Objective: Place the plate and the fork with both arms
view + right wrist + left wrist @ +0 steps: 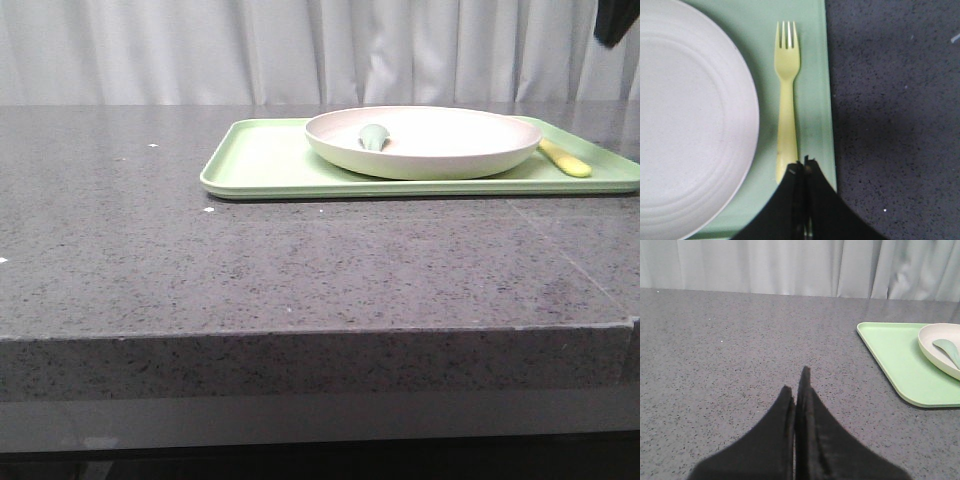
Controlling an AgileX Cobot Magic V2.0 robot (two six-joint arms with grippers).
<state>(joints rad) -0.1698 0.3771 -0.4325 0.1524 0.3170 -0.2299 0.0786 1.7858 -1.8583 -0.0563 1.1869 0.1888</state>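
The cream plate [430, 140] sits on the light green tray [260, 160] at the back right of the table; it also shows in the right wrist view [685, 125]. The pale yellow fork [565, 160] lies on the tray just right of the plate, tines pointing away from the gripper in the right wrist view [786, 100]. My right gripper [802, 162] is shut and empty, above the fork's handle end. My left gripper [796, 382] is shut and empty over bare table, left of the tray [895, 355] and the plate [940, 347].
A pale grey-green utensil [373, 136] lies inside the plate, also seen in the left wrist view [949, 349]. The grey speckled table [300, 260] stretches left and forward of the tray. White curtains hang behind. A dark part of the right arm [617, 20] shows at the top right.
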